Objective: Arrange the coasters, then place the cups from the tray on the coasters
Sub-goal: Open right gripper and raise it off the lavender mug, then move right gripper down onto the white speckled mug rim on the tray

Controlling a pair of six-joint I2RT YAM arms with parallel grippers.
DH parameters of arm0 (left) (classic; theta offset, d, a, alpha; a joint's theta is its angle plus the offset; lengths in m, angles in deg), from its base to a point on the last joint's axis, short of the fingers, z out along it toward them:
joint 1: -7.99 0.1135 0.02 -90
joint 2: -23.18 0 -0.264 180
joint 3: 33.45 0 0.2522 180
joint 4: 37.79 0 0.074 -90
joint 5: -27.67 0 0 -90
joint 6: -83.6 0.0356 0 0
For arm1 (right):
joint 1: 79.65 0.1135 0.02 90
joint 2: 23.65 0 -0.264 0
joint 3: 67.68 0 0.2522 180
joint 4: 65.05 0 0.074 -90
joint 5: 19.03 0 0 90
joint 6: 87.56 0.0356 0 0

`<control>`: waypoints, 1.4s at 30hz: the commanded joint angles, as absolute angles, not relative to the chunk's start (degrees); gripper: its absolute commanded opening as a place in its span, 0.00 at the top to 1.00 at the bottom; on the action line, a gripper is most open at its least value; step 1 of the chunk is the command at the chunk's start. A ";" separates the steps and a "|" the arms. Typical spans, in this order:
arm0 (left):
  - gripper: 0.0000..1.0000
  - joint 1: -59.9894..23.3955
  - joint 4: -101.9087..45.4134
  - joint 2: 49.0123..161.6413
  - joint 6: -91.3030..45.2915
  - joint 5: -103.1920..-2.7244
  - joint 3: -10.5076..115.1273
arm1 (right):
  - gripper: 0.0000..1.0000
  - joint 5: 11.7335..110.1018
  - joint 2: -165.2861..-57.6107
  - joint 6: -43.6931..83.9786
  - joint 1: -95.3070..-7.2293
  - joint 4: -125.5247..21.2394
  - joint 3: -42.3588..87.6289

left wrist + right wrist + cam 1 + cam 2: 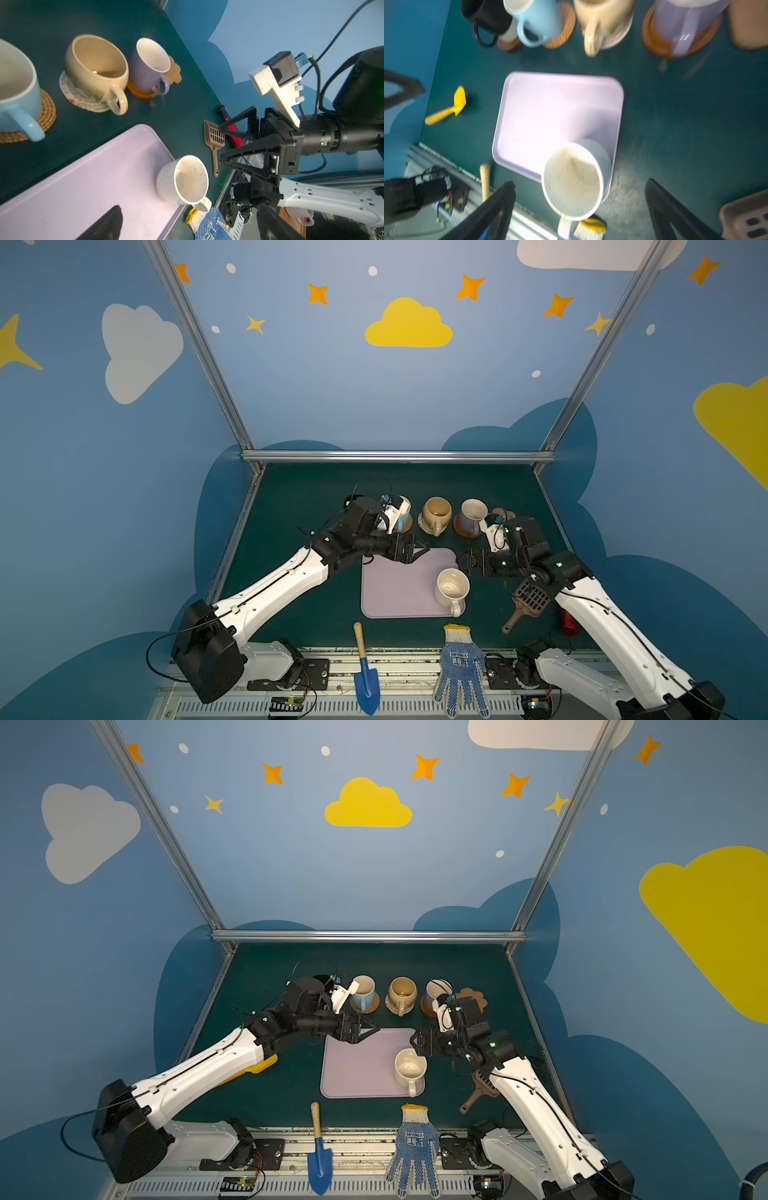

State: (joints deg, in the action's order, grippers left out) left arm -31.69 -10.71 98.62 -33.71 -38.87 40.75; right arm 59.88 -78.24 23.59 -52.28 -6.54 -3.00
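Right gripper (460, 561): released, jaws wide, empty, hovering just beside the right edge of the tray (395, 593) and near the speckled white mug (452, 589). Left gripper (369, 1036): also released and empty, over the tray's far left corner.

The mug stands upright in the tray's near right corner, its handle (456, 609) toward the near edge of the bench (299, 506).

Assessment: glazed ceramic, so rigid, fairly heavy, slippery and breakable. Recommended hold: pinch the rim wall, one finger inside and one outside, away from the handle.

The cloud-shaped coaster (473, 996), toward the far right corner, is vacant.
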 commanded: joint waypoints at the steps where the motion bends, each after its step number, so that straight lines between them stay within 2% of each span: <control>1: 0.00 -32.08 -11.77 97.01 -33.90 -37.71 39.07 | 0.03 60.71 -75.68 28.08 -48.60 -2.34 -5.25; 6: 0.00 -31.87 -13.92 95.52 -35.65 -38.84 36.21 | 0.03 64.30 -74.29 31.40 -42.12 0.30 -7.99; 11: 0.00 -32.28 -7.47 97.40 -34.66 -41.10 39.25 | 0.03 66.76 -75.08 31.03 -35.05 1.70 -9.24; 14: 0.00 -32.80 -8.52 96.57 -35.66 -42.56 38.25 | 0.04 70.20 -76.92 32.92 -31.65 2.67 -8.81; 20: 0.00 -33.97 -3.47 97.73 -39.11 -40.16 39.91 | 0.05 71.40 -80.09 39.53 -26.72 -3.48 -12.17; 23: 0.00 -34.23 -4.29 97.46 -39.37 -34.95 37.90 | 0.08 72.44 -82.18 42.21 -24.57 -5.62 -13.24; 28: 0.00 -34.90 -6.22 96.18 -41.76 -35.29 34.01 | 0.19 74.99 -83.28 44.68 -23.09 -7.40 -14.94; 34: 0.00 -34.90 -9.81 94.07 -44.56 -37.10 29.90 | 0.42 76.97 -83.46 45.51 -22.87 -10.20 -16.93; 39: 0.00 -34.94 -8.47 94.72 -45.42 -37.10 30.54 | 0.55 79.36 -84.82 45.57 -21.95 -10.39 -15.95; 42: 0.00 -34.96 -8.98 94.63 -45.92 -37.62 29.98 | 0.58 80.19 -84.96 45.95 -21.57 -11.22 -16.12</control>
State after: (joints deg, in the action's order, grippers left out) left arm -34.81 -8.08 95.32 -45.23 -36.96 29.63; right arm 77.87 -84.75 45.16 -22.11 -10.21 -16.71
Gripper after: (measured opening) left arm 0.996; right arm 0.426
